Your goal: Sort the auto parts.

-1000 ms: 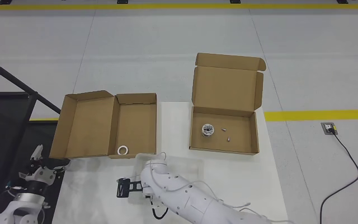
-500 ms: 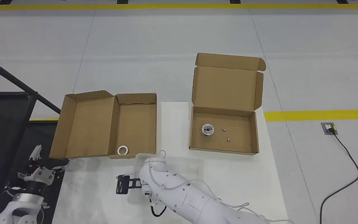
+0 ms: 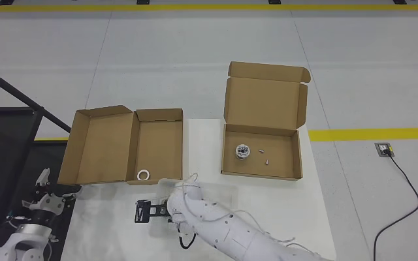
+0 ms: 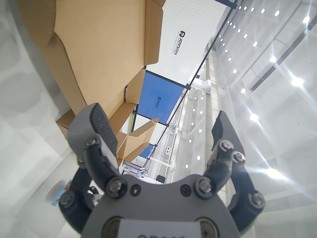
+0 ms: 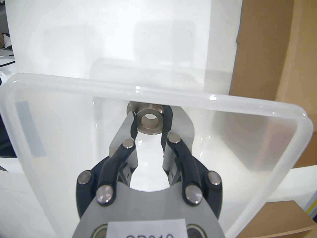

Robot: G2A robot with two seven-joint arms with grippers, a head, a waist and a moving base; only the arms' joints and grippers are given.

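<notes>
A short metal sleeve [image 5: 149, 122] is pinched between the fingertips of the right gripper [image 5: 148, 125], which is clamped across the sleeve's outer wall. The bore is left facing back along the gripper's own line, so the part's axis runs with the fingers rather than across them. The sleeve is held within the outline of the clear plastic bin [image 5: 173, 93], close to one rim. Whether it hangs above the bin or sits down inside it cannot be told. In the top view this gripper is seen pointing down at the bin's left part. The left-hand cardboard box [image 3: 157, 140] lies just beyond it, to the left and a little farther from the robot, with a white ring [image 3: 143, 174] resting in its near corner. The right-hand cardboard box [image 3: 287, 160] lies well apart on the other side of the bin, off to the side of where the fingers are aimed. A round part [image 3: 243, 151] and small fasteners [image 3: 266, 159] are kept in it. The left-hand box is therefore judged the nearer and more likely target, since a ring-shaped piece is already held there, and a short carry forward would be called for rather than a swing across the bin. The left gripper [image 4: 161, 122] is parked off the table's left edge with its fingers spread wide and nothing between them. It is turned upward beside the left-hand box's hanging lid.
</notes>
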